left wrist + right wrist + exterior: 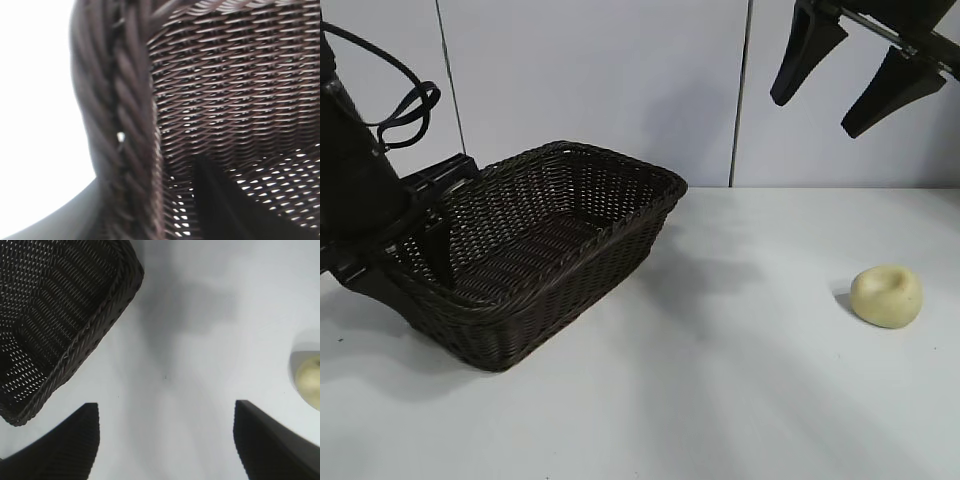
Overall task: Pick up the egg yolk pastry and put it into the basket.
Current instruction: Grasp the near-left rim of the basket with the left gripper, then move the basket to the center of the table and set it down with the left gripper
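The egg yolk pastry (887, 295), a pale yellow bun with a dimple, lies on the white table at the right. Its edge also shows in the right wrist view (309, 377). The dark brown wicker basket (650, 215) stands at the left and holds nothing. My left gripper (420, 275) is shut on the basket's near-left rim (125, 125), with one finger inside (215, 200) and one outside. My right gripper (815, 115) is open and empty, high above the table between basket and pastry. In its own view (166, 407) it looks down on bare table, with the basket's rim (95, 335) to one side.
A white table (740, 380) runs from the basket to the pastry. A pale panelled wall (620, 80) stands behind. The left arm's cables (405, 110) hang at the far left.
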You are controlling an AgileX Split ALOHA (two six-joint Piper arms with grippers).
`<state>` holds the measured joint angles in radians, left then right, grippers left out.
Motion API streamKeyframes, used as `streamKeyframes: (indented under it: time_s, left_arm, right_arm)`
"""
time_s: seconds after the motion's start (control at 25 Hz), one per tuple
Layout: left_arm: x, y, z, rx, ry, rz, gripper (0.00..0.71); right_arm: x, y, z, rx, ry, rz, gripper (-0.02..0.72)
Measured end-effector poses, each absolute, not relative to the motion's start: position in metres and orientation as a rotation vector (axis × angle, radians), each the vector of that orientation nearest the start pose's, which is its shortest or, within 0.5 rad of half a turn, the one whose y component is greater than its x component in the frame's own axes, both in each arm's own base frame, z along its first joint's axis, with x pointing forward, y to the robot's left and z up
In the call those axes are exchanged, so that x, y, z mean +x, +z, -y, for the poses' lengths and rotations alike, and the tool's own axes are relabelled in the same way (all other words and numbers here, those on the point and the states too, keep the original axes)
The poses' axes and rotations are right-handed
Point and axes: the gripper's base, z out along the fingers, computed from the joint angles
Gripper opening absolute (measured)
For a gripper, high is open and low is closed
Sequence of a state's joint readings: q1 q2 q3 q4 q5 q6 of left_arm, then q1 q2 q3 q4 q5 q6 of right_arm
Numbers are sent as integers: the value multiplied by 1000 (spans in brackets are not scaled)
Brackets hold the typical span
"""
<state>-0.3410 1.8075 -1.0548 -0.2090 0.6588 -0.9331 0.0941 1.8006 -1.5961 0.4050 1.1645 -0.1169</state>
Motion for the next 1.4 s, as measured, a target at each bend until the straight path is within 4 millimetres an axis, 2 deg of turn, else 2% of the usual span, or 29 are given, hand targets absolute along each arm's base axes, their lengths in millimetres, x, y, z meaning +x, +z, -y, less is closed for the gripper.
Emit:
streamKeyframes:
  time_s: [0.32, 0.64, 0.76, 1.16, 1.4]
  left_arm:
    - [314, 164, 123, -1061, -403, -2812, 99]
    - [323, 173, 92, -972, -540, -2881, 97]
    - [325, 181, 88, -866, -576, -2916, 97]
    - [338, 215, 94, -416, -627, -2975, 97]
    - [341, 219, 98, -233, -664, -2975, 97]
  right_arm:
    - [375, 301, -69, -145, 556, -2796, 540]
    - [375, 301, -68, -146, 552, -2796, 540]
    - [375, 301, -68, -147, 550, -2797, 540]
    - [375, 301, -68, -147, 549, -2797, 540]
    - [375, 301, -68, -148, 546, -2797, 540]
